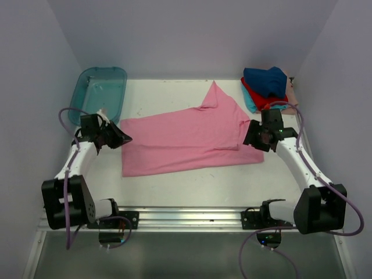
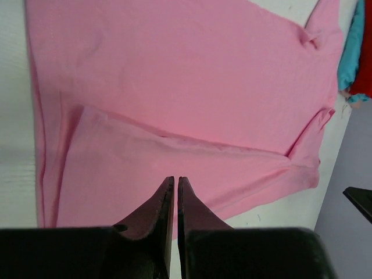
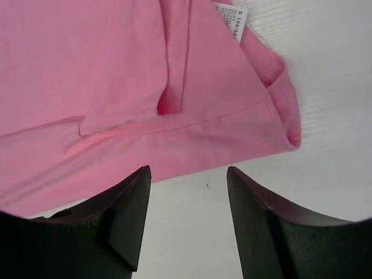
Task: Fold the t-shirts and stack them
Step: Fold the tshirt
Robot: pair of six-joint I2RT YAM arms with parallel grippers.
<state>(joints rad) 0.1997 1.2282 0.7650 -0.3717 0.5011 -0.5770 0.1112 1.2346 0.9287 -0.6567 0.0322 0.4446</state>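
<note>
Soft pink cloth t-shirt lies spread; left gripper, nine o'clock of it, closed empty; right gripper, three o'clock, parted.

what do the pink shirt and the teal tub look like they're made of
Pink shirt: soft knit cloth, probably cotton, matte; it lies limp with creases, folds and stitched hems.
Teal tub: seemingly rigid plastic, smooth and translucent, with a moulded rim and rounded corners.
</note>
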